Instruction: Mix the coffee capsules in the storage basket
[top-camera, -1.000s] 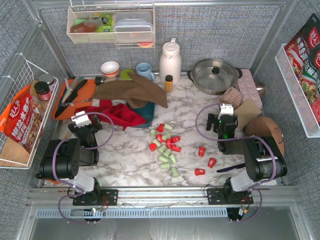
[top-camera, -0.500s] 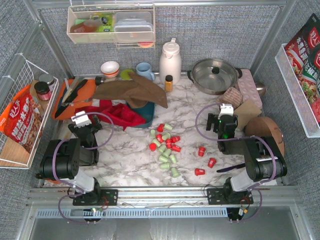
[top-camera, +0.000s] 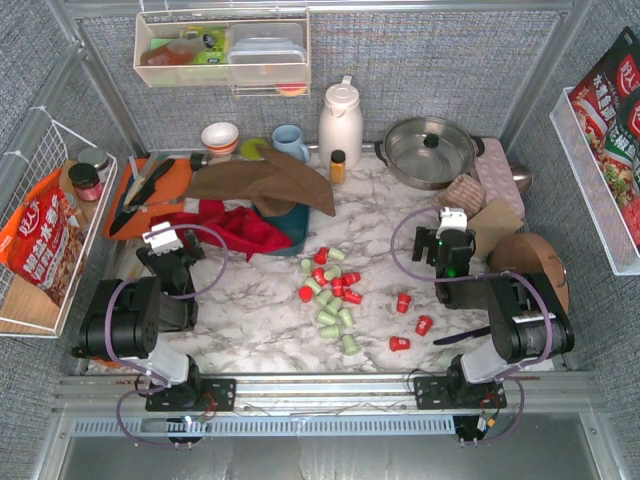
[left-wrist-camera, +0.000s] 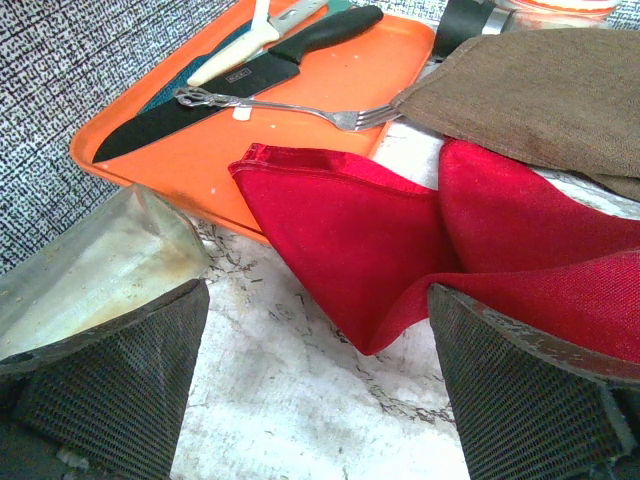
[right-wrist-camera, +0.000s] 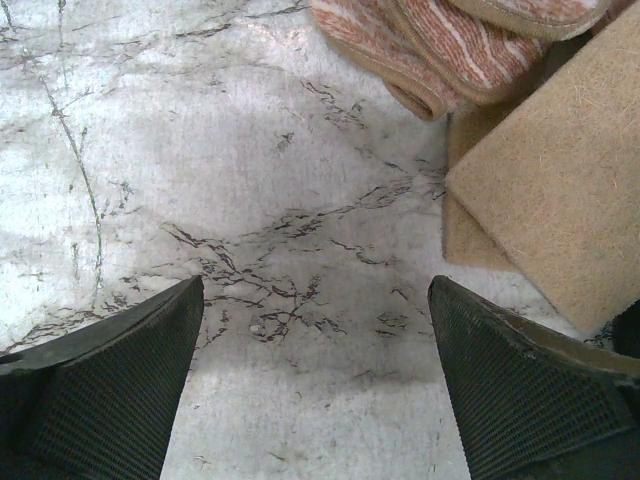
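Gathering the coffee capsules (top-camera: 330, 290) looks like the step in hand. They lie loose on the table, left of the right gripper (top-camera: 452, 218) and nearer its base, with three red strays closest to it. The storage basket (top-camera: 297, 226) sits to the right of the left gripper (top-camera: 160, 238), half hidden under a brown cloth (top-camera: 265, 180) and touching a red cloth (top-camera: 232, 226). Both grippers stand with fingers wide apart, holding nothing. I would clear the brown cloth off first, then pinch each pod across its sides and alternate colours when dropping them in. Nothing has moved since a second ago.
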